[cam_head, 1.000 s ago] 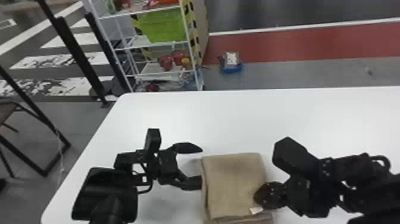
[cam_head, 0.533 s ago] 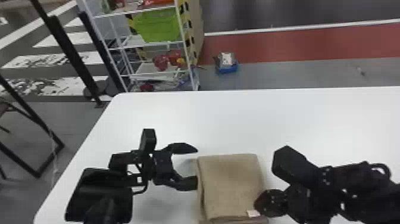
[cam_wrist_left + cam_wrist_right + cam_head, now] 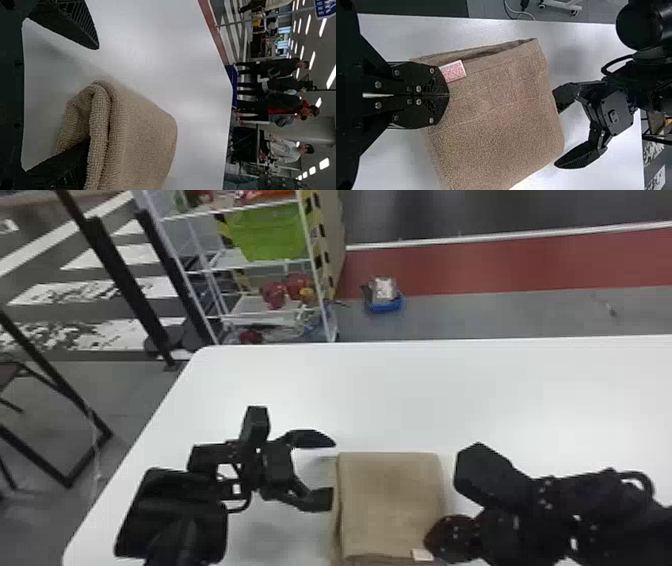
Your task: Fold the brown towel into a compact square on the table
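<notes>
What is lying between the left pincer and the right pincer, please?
The brown towel lies there, folded on the white table, between the left pincer and the right pincer; the head view shows it.

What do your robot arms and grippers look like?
My left arm and right arm are both black. Each has a thin black cable looping out near the wrist. My left gripper has curved, tapering black fingers with ridges inside, a bit like a beak. My right gripper is black too, dotted with shiny silver screws.
</notes>
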Robot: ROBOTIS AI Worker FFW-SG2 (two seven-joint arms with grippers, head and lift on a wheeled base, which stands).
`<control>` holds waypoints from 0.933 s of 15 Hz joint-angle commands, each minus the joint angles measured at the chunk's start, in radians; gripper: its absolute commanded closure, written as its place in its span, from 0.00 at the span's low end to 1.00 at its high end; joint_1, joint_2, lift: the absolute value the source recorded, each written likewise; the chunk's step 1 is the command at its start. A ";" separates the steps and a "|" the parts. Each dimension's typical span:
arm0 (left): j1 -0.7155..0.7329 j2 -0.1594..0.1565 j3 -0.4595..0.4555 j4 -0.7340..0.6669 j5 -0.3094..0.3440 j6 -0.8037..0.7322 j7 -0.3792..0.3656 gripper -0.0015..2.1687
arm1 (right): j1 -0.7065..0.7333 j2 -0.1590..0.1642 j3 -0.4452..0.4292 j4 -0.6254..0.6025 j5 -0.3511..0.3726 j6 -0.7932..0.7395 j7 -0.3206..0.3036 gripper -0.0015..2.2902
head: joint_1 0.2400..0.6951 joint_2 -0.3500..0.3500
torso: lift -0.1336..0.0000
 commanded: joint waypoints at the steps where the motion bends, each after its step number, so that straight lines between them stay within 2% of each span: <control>1: 0.002 -0.004 -0.008 -0.020 -0.086 -0.037 -0.001 0.02 | 0.000 0.001 -0.003 -0.003 0.001 0.000 0.003 0.81 | 1.00 0.85 | 0.00; 3: -0.002 -0.001 -0.023 -0.041 -0.157 -0.040 -0.045 0.02 | 0.000 0.001 -0.003 -0.003 0.001 0.000 0.003 0.81 | 1.00 0.85 | 0.00; 8: -0.019 0.005 -0.005 -0.130 -0.276 -0.040 -0.157 0.02 | -0.001 0.001 -0.003 -0.003 0.001 -0.006 0.003 0.81 | 1.00 0.86 | 0.00; 11: -0.015 0.005 0.027 -0.178 -0.272 -0.043 -0.159 0.02 | -0.001 0.001 -0.003 0.000 0.000 -0.006 0.003 0.81 | 1.00 0.88 | 0.00; 13: -0.022 0.001 0.084 -0.199 -0.261 -0.043 -0.133 0.02 | -0.001 0.003 -0.006 -0.001 -0.002 -0.009 0.003 0.81 | 1.00 0.90 | 0.00; 14: -0.028 -0.010 0.132 -0.209 -0.227 -0.027 -0.054 0.02 | -0.001 0.006 -0.017 -0.006 -0.007 -0.009 0.003 0.81 | 1.00 0.90 | 0.00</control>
